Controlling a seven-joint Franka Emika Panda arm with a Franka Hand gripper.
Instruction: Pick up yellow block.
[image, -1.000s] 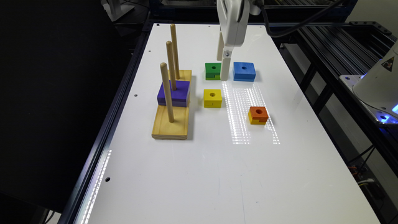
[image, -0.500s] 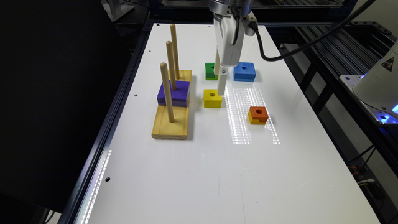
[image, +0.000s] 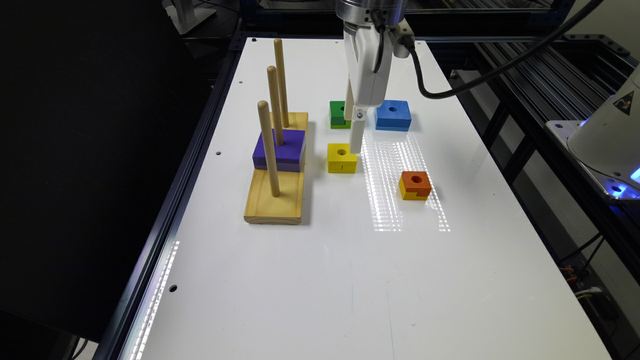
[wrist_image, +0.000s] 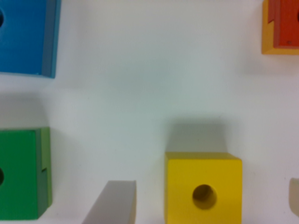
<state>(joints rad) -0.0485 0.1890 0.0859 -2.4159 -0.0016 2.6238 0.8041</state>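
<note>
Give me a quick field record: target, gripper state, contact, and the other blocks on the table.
target: yellow block, flat on the white table, hole up
gripper: gripper open, one finger either side of the target
contact: none visible; not gripped
neighbours: green block, blue block, orange-topped block, all apart from the target
peg stand: wooden base, purple block on a peg
</note>
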